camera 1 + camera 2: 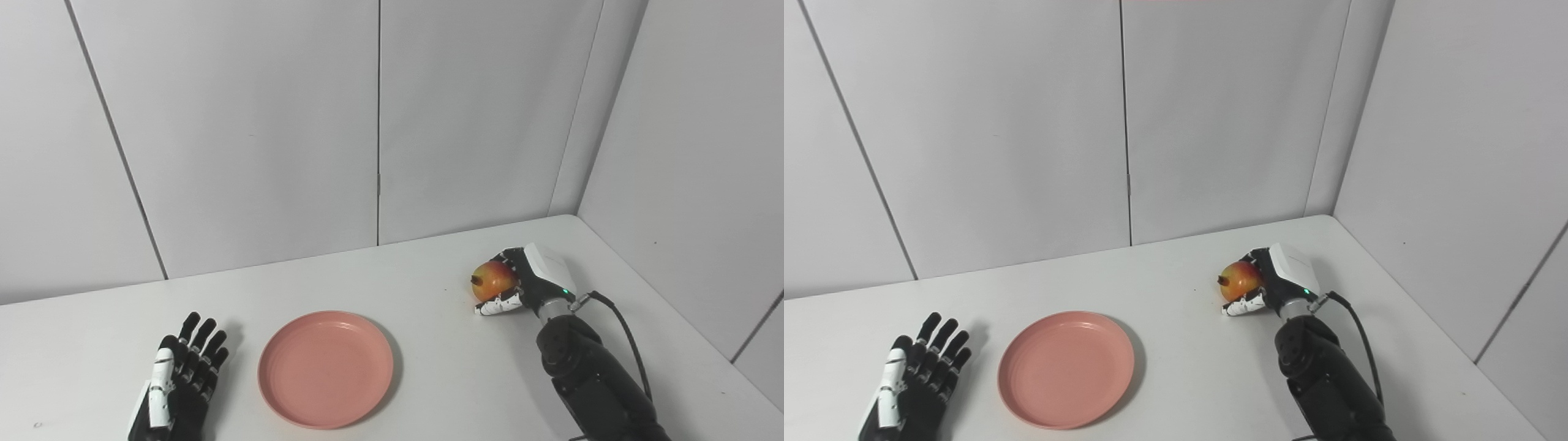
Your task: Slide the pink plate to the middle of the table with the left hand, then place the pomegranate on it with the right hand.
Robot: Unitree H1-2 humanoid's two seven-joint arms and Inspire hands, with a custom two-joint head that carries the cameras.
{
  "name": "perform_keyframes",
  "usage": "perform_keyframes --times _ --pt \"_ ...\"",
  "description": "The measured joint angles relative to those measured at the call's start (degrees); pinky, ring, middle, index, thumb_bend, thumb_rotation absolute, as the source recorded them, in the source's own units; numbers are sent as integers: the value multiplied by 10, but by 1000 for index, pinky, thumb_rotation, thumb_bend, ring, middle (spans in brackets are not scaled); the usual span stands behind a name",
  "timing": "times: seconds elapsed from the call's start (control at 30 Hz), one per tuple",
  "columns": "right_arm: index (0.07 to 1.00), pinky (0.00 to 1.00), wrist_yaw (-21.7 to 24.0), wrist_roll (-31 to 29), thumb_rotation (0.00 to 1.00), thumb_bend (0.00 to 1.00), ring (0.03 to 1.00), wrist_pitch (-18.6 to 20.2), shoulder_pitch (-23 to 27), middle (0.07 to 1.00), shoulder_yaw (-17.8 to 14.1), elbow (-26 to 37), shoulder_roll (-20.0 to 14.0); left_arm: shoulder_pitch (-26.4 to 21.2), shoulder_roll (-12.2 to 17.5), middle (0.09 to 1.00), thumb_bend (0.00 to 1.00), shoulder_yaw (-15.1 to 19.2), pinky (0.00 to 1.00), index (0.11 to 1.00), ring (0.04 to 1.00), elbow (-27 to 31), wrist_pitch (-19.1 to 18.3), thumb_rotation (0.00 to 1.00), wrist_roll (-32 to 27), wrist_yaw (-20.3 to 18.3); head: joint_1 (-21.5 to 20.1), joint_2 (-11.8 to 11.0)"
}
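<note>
The pink plate (325,366) lies flat on the white table (429,367), near the front and a little left of the middle. My left hand (180,380) rests open on the table just left of the plate, fingers apart, touching nothing. The pomegranate (493,278), red and yellow, is at the right of the table. My right hand (520,282) is wrapped around it from the right, fingers over its top and thumb under it. I cannot tell whether the fruit is off the table.
White wall panels stand close behind the table and along its right side, meeting in the back right corner (572,211). My right forearm (588,373) and its cable cross the table's right front.
</note>
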State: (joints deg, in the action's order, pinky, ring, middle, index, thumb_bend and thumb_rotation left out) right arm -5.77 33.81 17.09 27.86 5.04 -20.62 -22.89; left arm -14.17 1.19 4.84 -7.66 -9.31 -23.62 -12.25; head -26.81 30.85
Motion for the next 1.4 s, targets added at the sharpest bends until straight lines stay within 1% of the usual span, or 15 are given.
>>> perform_keyframes --times 0.03,0.07,0.13,0.33,0.4,0.43,0.47,0.5,0.6,0.77,0.9,1.1,1.27,1.33,1.4 --pt "486 389 0 0 130 521 464 0 0 529 1 0 0 0 0 984 381 0 1000 981 972 0 0 1000 0 0 0 0" --pt "502 354 0 0 42 526 431 0 0 475 1 0 -1 0 0 982 384 0 1000 980 970 0 0 1000 0 0 2 0" --pt "503 346 1 -1 13 529 425 1 0 460 1 2 -1 0 0 982 385 -1 999 979 970 0 0 1000 0 0 3 0" --pt "508 348 7 -5 0 529 422 7 -12 444 -1 28 4 0 0 977 386 -2 994 974 964 1 0 1000 0 0 9 1" --pt "497 375 9 -7 0 529 450 13 -16 467 -2 40 6 0 0 978 387 -2 997 975 966 1 0 1000 0 0 9 1" --pt "480 400 11 -8 0 526 485 17 -19 503 -5 53 6 0 -1 976 388 -2 996 974 964 2 0 1000 0 0 12 0" --pt "482 447 13 -10 0 529 553 23 -23 497 -9 69 7 0 -1 972 389 -2 991 970 960 2 0 1000 0 0 14 -1" --pt "482 455 14 -11 0 529 564 27 -29 496 -15 93 8 0 -2 971 389 -2 990 970 959 2 0 1000 0 0 14 -1" --pt "511 369 13 -9 0 528 449 34 -30 459 -24 141 9 1 -3 962 391 -1 979 955 950 3 -1 1000 1 3 19 -2" --pt "528 332 16 1 0 524 413 49 -30 445 -26 220 9 1 -5 963 394 -4 984 959 955 7 -4 1000 2 10 26 -3" --pt "529 327 21 6 0 524 410 51 -30 446 -25 255 12 2 -7 960 396 -6 976 955 951 10 -6 1000 3 15 32 -4" --pt "523 356 32 16 0 525 427 54 -29 453 -17 295 32 6 -14 960 407 -11 967 951 948 20 -10 1000 18 28 61 -4" --pt "519 351 37 22 0 526 428 54 -30 457 8 304 59 9 -20 944 406 -21 947 936 929 28 -11 1000 41 36 77 -4" --pt "519 350 41 22 0 526 429 53 -30 458 16 309 66 9 -25 943 407 -24 945 935 928 30 -11 1000 49 41 98 -4" --pt "520 346 44 21 0 526 426 52 -29 455 20 312 71 10 -28 945 408 -29 947 936 930 31 -11 1000 52 46 98 -4"
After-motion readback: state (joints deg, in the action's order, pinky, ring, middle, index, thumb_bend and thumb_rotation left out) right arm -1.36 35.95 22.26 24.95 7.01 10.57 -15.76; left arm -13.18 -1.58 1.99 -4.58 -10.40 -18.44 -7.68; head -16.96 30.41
